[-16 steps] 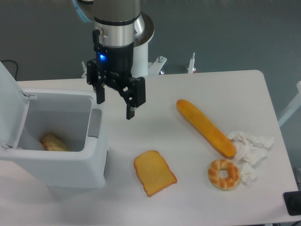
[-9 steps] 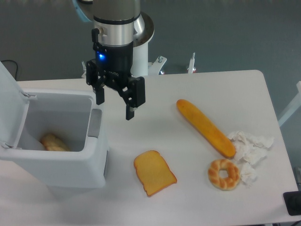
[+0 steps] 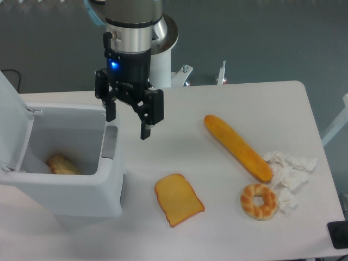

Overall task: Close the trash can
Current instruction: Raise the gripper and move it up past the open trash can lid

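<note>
The large boxy white plastic trash can (image 3: 65,190) sits at nine o'clock on the white table (image 3: 217,109), its flat hinged lid (image 3: 12,125) standing upright along the far left edge and its mouth wide open, a piece of bread (image 3: 61,164) lying inside. The black two-finger gripper (image 3: 128,124) hangs above the bin's right rim by the grey latch tab (image 3: 110,142), jaws spread and holding nothing. To close it well, I'd judge the arm should travel toward nine o'clock, get behind the lid's outer face, then push it over toward three o'clock and press down until the latch catches, keeping the fingers out of the opening.
</note>
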